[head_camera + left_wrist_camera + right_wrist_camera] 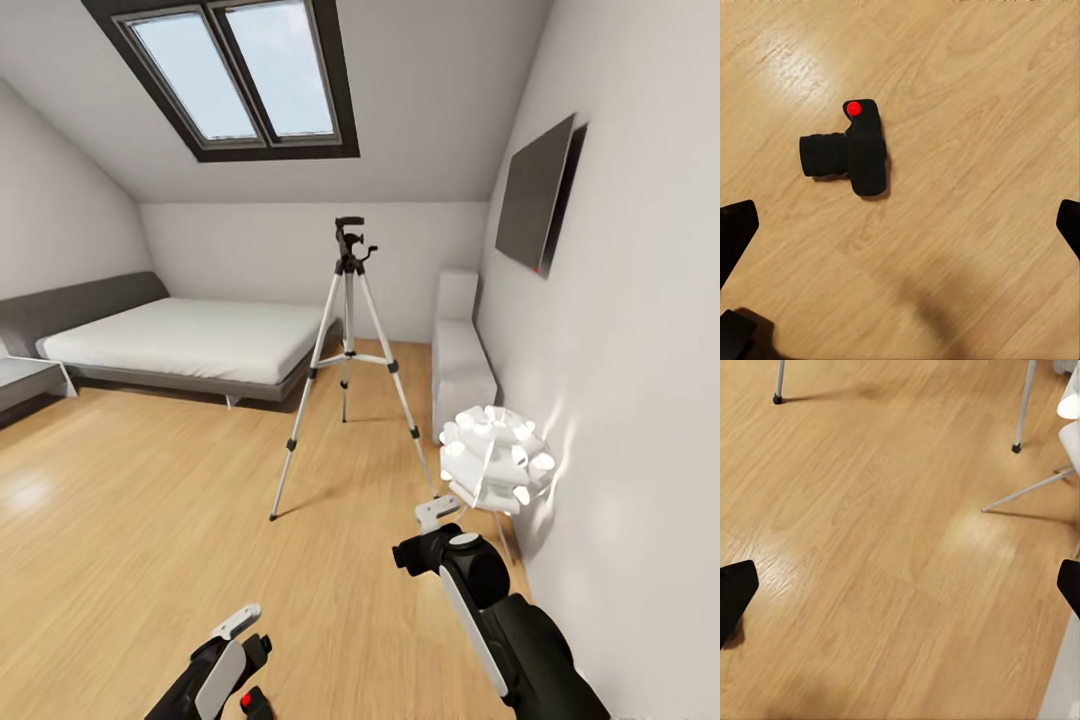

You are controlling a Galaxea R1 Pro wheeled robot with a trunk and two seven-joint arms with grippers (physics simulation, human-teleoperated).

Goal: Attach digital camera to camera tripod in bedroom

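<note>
- Bedroom: light wood floor with a broad open stretch from the head view's near edge out to the bed; white walls, sloped ceiling with a dark-framed skylight.
- Camera tripod stands upright at 12 o'clock, mid-room, legs splayed on bare floor. Near leg's foot lands toward 11 o'clock; the right leg comes down close to the white floor lamp.
- Low white bed at 10 o'clock against the far wall, its corner near the tripod's legs but apart from them.
- White bench-like unit hugs the right wall at 1 o'clock; black TV is mounted above it. The lamp at 2 o'clock sits just beside that wall, narrowing the right margin.
- Digital camera lies on the floor below the left gripper, lens barrel sideways, red dot showing. In the head view only a dark bit with a red spot peeks out at 6 o'clock, just beside the left gripper.
- Left gripper: fingers spread wide, nothing between them, clear of the camera.
- Right gripper: released, finger tips at the frame's two sides, above bare floor; two tripod feet and the lamp's thin legs lie ahead. In the head view the right gripper hangs at 4 o'clock, near the lamp.
</note>
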